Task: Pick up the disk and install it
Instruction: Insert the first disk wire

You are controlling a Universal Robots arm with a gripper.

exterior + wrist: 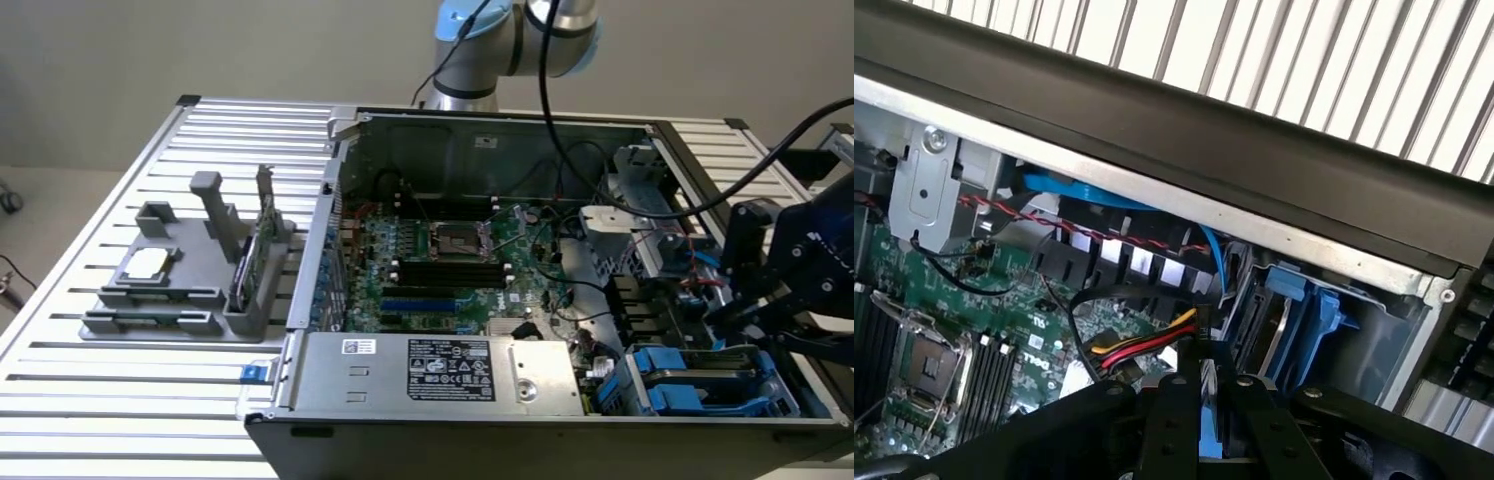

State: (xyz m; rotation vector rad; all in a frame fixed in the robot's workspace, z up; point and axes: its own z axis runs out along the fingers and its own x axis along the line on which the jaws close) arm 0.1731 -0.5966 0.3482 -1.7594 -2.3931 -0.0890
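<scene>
Exterior view first: an open desktop computer case (534,300) of grey sheet metal lies on its side on a tabletop (80,390) of pale ribbed metal slats. Inside it sit a green motherboard (441,260) with a square silver processor socket (447,238) and rows of black slots, a boxy silver power supply (441,372) with a white and black printed label whose text is too small to read, and loose black cables. Toward the exterior view's right, at the case's corner, blue plastic drive bays (694,385) stand in a row.

On the exterior view's left a grey moulded fixture (180,270) rests on the tabletop; it carries a small square silver chip (147,262) in a shallow recess and a thin card (240,270) standing upright in a slot.

The black claw (754,300) hangs over the drive bay end of the case. In the wrist view its dark fingers (1169,430) are nearly together, pinching a thin blue edge between them, which appears to be the frame of the disk (1207,430); the rest of the disk is hidden. Just beyond sit a blue bay carrier (1304,320), a red, yellow and black wire bundle (1139,350) and a flat blue cable (1084,192).
</scene>
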